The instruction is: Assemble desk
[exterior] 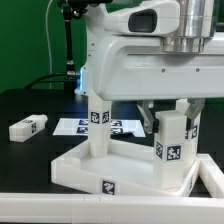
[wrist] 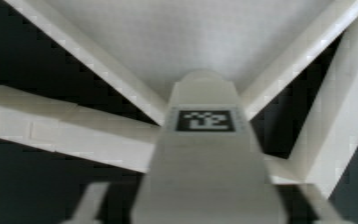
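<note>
The white desk top (exterior: 75, 168) lies upside down on the black table. One white leg (exterior: 98, 125) stands upright on its corner at the exterior view's left. My gripper (exterior: 171, 112) comes down over a second upright leg (exterior: 171, 142) at the near right corner, and its fingers are closing on the leg's sides. In the wrist view my gripper (wrist: 197, 202) straddles this tagged leg (wrist: 202, 150), with the desk top (wrist: 87, 110) beneath. Another leg (exterior: 192, 128) stands just behind. A loose leg (exterior: 28, 127) lies on the table at the left.
The marker board (exterior: 72, 127) lies flat on the table behind the desk top. A white rail (exterior: 60, 205) runs along the front edge of the exterior view. A dark post (exterior: 65, 50) stands at the back left.
</note>
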You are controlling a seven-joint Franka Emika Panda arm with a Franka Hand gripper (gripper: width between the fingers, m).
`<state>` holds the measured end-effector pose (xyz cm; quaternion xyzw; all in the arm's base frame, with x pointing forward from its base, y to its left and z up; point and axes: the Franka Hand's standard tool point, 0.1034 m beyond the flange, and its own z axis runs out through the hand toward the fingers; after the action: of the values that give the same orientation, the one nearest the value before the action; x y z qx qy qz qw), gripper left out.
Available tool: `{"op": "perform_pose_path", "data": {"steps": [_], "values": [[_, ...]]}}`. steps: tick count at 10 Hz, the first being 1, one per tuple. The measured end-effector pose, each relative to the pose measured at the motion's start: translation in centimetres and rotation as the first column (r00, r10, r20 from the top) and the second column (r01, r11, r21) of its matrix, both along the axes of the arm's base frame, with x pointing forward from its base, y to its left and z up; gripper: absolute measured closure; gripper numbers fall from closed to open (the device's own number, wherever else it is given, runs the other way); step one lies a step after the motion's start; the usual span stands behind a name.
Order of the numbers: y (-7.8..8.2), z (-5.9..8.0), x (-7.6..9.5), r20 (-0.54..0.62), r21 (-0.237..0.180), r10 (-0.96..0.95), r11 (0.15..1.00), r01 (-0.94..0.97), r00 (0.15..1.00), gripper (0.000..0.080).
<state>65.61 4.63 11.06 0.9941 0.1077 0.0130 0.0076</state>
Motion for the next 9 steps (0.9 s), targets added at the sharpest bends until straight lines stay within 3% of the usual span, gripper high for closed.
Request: {"op": "perform_pose_path", "data": {"steps": [2,5,7,9], "values": [[-0.04,-0.02,-0.01,0.000,0.001,-0.040,0.999,0.040,0.999,0.0511],[0.01,-0.05,-0.01,0.000,0.012,-0.267,0.964,0.267,0.964,0.0511],[-0.28,-0.05,0.05,-0.018,0.057,-0.472,0.880,0.472,0.882,0.0511],[-0.59,-0.16,0.12,-0.028,0.075,-0.648,0.758,0.648,0.761,0.0511]]}}
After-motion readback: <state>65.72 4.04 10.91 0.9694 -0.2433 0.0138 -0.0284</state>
